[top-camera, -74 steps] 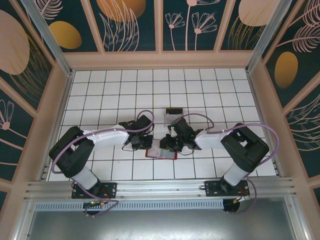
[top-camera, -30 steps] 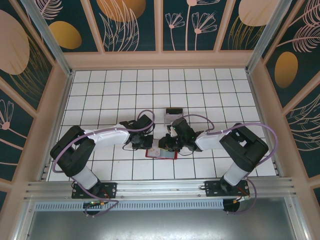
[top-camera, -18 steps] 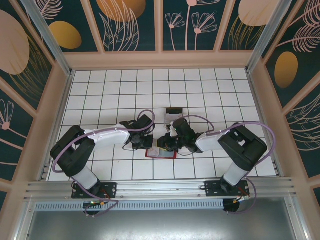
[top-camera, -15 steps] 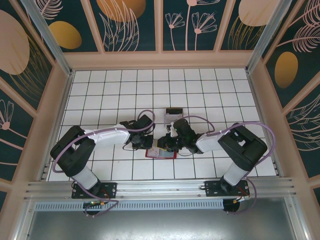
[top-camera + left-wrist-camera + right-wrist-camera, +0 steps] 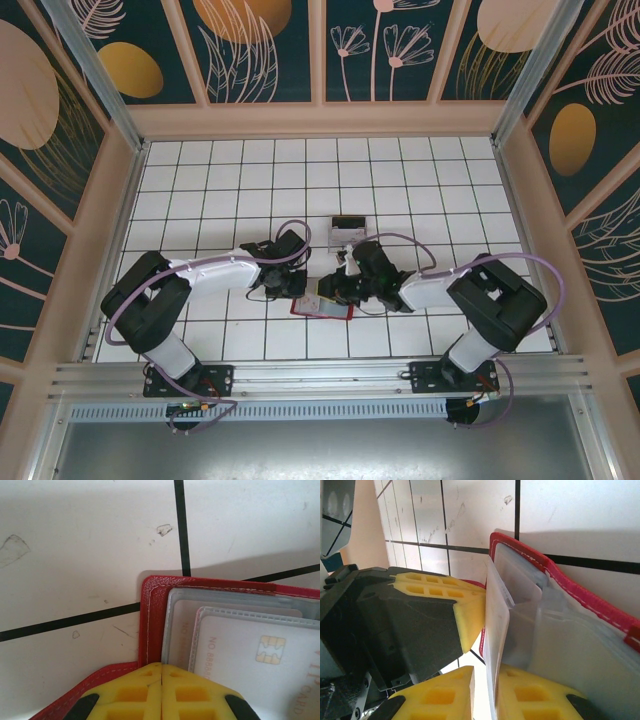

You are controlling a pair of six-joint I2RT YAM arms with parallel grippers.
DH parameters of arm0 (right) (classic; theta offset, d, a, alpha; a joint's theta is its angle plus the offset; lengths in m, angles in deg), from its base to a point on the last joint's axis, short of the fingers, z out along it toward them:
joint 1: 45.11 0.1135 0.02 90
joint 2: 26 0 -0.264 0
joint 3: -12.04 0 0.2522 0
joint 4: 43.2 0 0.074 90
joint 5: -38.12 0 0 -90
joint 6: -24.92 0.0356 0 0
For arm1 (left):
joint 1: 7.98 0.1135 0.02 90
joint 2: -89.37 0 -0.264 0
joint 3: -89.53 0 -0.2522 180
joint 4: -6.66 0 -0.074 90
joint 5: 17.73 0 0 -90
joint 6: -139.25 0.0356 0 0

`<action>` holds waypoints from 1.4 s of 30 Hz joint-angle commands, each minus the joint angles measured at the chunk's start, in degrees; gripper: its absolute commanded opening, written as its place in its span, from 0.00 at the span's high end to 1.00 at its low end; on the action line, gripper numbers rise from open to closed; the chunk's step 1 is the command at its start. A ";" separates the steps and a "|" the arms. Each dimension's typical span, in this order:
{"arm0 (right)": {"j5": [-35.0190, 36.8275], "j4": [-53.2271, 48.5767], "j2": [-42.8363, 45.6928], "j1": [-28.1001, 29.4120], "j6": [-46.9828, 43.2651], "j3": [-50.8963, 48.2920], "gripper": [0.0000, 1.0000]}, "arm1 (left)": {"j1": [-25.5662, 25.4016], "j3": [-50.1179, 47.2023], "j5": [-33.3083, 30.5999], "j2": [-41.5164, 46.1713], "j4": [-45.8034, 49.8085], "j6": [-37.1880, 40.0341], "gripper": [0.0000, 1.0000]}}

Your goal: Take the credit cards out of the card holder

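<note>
Fingers of the left gripper: yellow moulded plastic, pressed together with no gap along their seam. The tips bear on one side edge of the card holder.

Item 1. Red folding card holder with pale stitching along the rim. It lies open on the white-tiled, black-lined bench, in the near middle, between the two grippers. Inside are greyish clear plastic sleeves, stacked in steps.

Item 2. Pale whitish credit card with a gold chip and faint lettering, seated in the front sleeve. A second pale insert with faint print sits in the sleeve behind; whether it is a card cannot be told.

Item 3. Fingers of the right gripper: the same yellow, narrowly spread. They straddle a thin translucent whitish sheet that stands edge-on from the sleeve stack. The sheet lies against one finger, with a sliver of gap at the other. Sleeve or card: cannot tell.

Item 4. White-and-black left arm and right arm. Each has its elbow out to its own side and its forearm low over the bench, angled inward. The wrists nearly meet above the card holder. The left gripper is at its left end, the right gripper over its far right part. In the right wrist view, the left gripper's black housing and one yellow finger sit just beside the sheet.

Item 5. Small pale rectangular object with a dark far edge, on the bench just beyond the right gripper, apart from the card holder.
</note>
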 commanded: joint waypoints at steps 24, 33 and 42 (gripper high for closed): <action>2.75 -2.70 4.51 -0.28 -1.26 -3.00 0.90 | -1.15 -1.11 -0.63 -1.28 1.96 -0.30 0.91; 0.30 -8.00 -0.46 -0.45 -7.87 3.49 0.93 | -1.22 1.00 -1.70 4.67 1.69 -1.49 0.76; -1.39 -12.37 -3.53 -1.49 -11.70 6.88 0.93 | -1.15 0.48 -1.31 3.39 1.05 -0.60 0.57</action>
